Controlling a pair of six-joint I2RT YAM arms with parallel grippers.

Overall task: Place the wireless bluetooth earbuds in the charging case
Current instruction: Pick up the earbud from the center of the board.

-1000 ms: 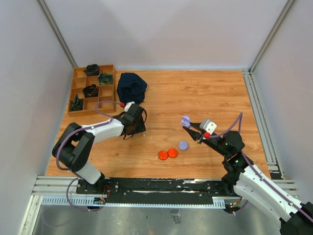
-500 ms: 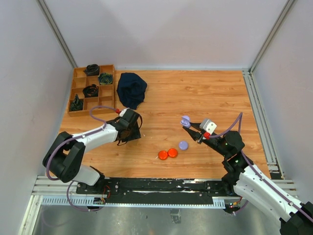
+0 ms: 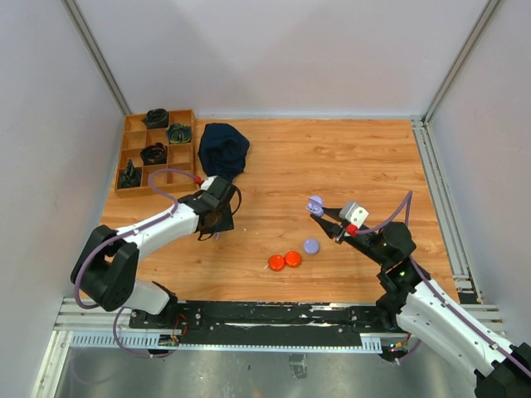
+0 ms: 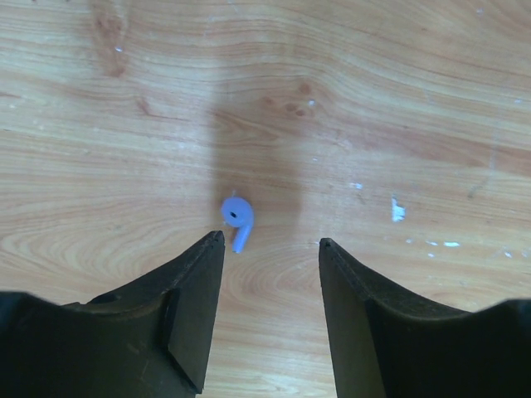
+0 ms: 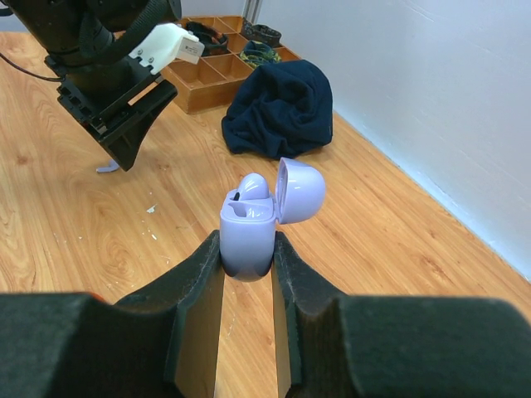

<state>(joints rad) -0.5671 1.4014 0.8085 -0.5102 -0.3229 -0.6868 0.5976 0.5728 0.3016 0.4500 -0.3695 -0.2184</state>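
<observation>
discs: two orange discs (image 3: 284, 260) and a lavender disc (image 3: 311, 246) lie on the surface (image 3: 357, 157), nearest the bases and between the arms. They aren't buds, so leave them.
left fingers (image 4: 206, 261): open and holding nothing, tips pointing down and low over the surface.
loose bud (image 4: 237, 220): lavender, lying flat on the surface just ahead of the tips. It sits inside the gap but nearer the tip at the view's left, and touches neither.
right fingers (image 5: 203, 265): closed on the case (image 5: 247, 240), clamping its lower body.
case: held up off the surface, well apart from the left arm, with the lid (image 5: 300, 189) hinged open. A seated bud (image 5: 253, 184) is already in one well. I can't confirm the other well is vacant.
step (my read): left arm picks up the loose bud; about halfway if there are two buds.
how: shift sideways until the bud is centred in the gap, move forward a touch, then lower. Close slowly on the round head, not the stem, since a small smooth part can squirt out. Hold the case steady with the opening up.
cloth (image 3: 224, 149): dark heap, far side, out of the way.
tray (image 3: 158, 153): far left corner, cables in its compartments.
left wrist only: shows the loose bud clearly; in the top view the arm hides most of it.
right wrist only: shows the open lid and seated bud; the top view gives just a lavender blob.
top only: shows the discs and the spacing between the arms.
</observation>
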